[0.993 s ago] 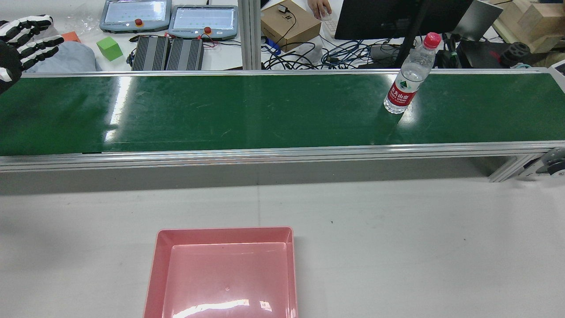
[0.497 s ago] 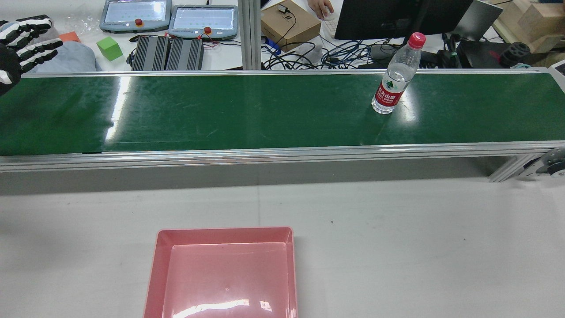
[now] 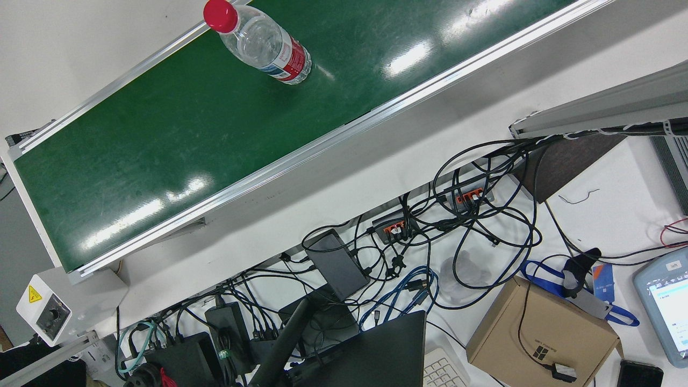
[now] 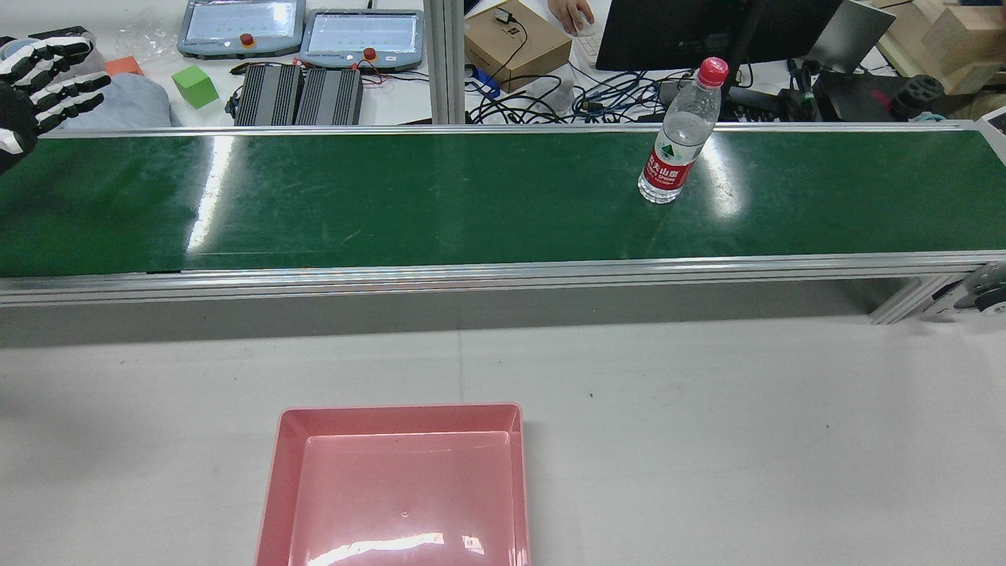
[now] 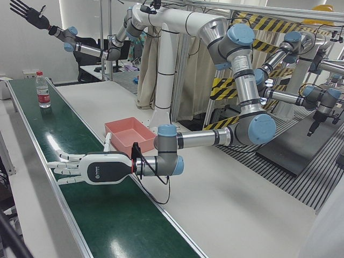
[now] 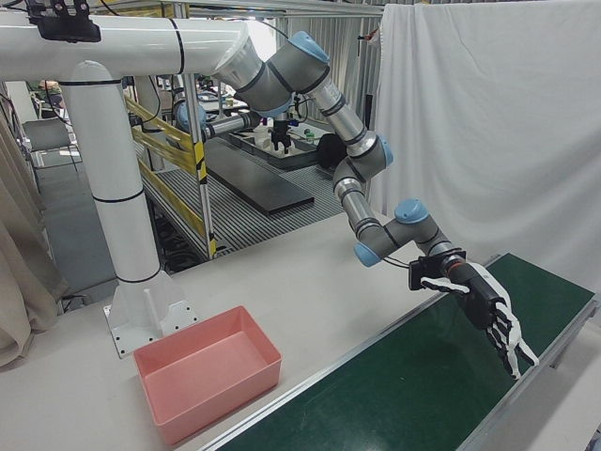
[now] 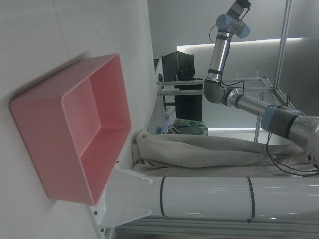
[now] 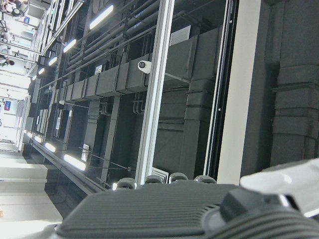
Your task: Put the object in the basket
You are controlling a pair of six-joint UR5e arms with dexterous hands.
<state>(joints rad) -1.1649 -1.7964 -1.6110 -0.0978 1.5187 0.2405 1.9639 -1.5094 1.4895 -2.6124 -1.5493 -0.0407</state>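
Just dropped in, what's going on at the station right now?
Nothing is held yet. A water bottle with a red cap stands upright on the green conveyor belt, toward its right end in the rear view. The left hand hovers open over the belt near the other end, fingers spread. The right hand is raised high, also open. The pink basket sits on the white table with nothing in it.
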